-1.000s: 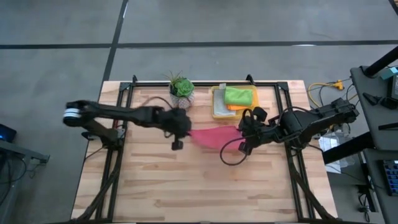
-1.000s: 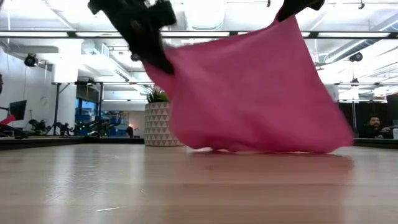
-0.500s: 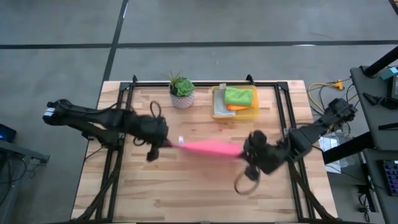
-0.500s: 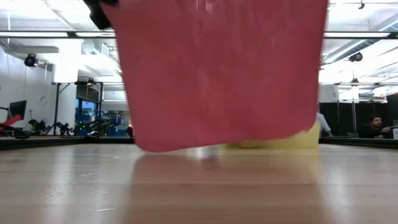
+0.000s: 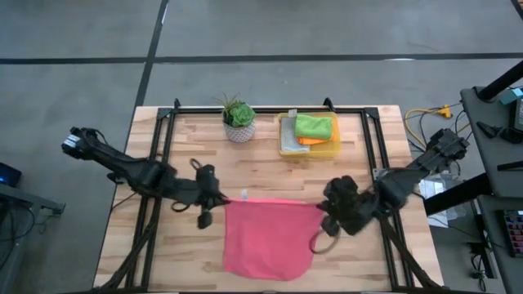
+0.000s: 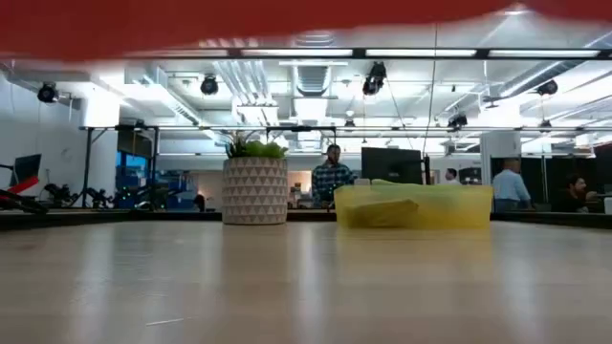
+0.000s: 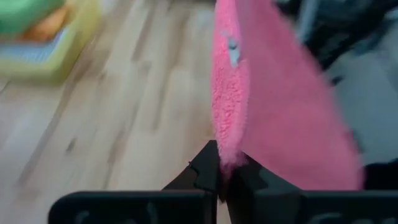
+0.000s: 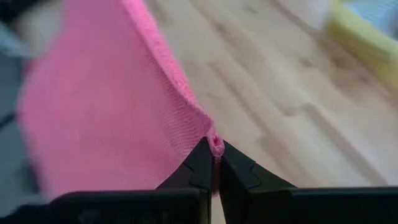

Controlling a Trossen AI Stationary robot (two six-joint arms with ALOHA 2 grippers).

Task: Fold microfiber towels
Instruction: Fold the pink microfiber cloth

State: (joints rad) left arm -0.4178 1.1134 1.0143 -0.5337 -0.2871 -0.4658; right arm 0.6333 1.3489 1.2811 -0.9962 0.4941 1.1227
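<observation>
One hot pink microfiber towel (image 5: 268, 237) hangs spread over the worktop's front middle. The left gripper (image 5: 219, 198) and right gripper (image 5: 324, 206) each pinch a top corner, fingers clamped. One yellow bin (image 5: 288, 149) near the back edge holds one green towel (image 5: 314, 126) and one orange towel (image 5: 306, 140), beside one potted plant (image 5: 239, 118).

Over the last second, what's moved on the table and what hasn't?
Both grippers carried the pink towel away from the bin toward the table's near side. The left gripper and right gripper stay shut on its two corners, and it now spreads out from that stretched edge toward the near edge instead of hanging straight down between them. The yellow bin with its green towel and orange towel, and the potted plant, did not move.
</observation>
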